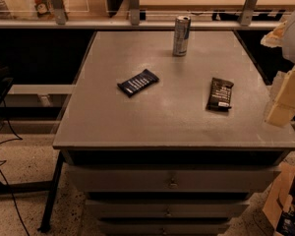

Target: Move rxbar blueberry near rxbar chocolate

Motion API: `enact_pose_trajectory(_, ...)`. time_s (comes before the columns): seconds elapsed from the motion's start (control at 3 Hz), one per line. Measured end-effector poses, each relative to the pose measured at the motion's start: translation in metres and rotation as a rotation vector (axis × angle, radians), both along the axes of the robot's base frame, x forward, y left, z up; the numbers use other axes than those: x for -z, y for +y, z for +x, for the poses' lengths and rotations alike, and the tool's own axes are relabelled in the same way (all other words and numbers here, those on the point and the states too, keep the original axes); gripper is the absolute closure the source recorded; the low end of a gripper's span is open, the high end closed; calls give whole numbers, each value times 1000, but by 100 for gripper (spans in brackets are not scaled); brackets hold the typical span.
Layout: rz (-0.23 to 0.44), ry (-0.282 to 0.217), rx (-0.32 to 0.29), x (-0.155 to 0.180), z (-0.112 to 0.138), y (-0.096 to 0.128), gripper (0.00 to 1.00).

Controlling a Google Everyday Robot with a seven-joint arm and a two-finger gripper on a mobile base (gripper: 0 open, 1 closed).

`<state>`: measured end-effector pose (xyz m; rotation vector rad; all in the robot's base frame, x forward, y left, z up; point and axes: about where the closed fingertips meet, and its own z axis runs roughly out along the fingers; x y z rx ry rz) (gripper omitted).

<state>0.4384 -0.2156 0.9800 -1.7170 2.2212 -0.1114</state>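
Note:
The rxbar blueberry [138, 82], a slim navy-blue wrapped bar with white lettering, lies flat at a slant left of the middle of the grey tabletop [172, 117]. The rxbar chocolate [220, 94], a black-brown wrapped bar with white text, lies flat on the right side of the table, well apart from the blue bar. My gripper [284, 97] shows as pale blocky parts at the right edge of the view, beside the table's right side, to the right of the chocolate bar and holding nothing I can see.
A tall silver and blue drink can [181, 36] stands upright near the table's back edge. Drawers [173, 180] run under the tabletop. A railing and shelf [132, 14] run behind. A cardboard box [285, 205] sits on the floor at the lower right, cables at the left.

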Motion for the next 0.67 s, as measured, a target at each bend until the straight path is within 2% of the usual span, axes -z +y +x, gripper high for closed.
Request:
enact_pose_trajectory(0.33, 0, 0, 0, 0, 0, 0, 0)
enact_pose_trajectory(0.67, -23, -14, -12, -1, 24, -8, 0)
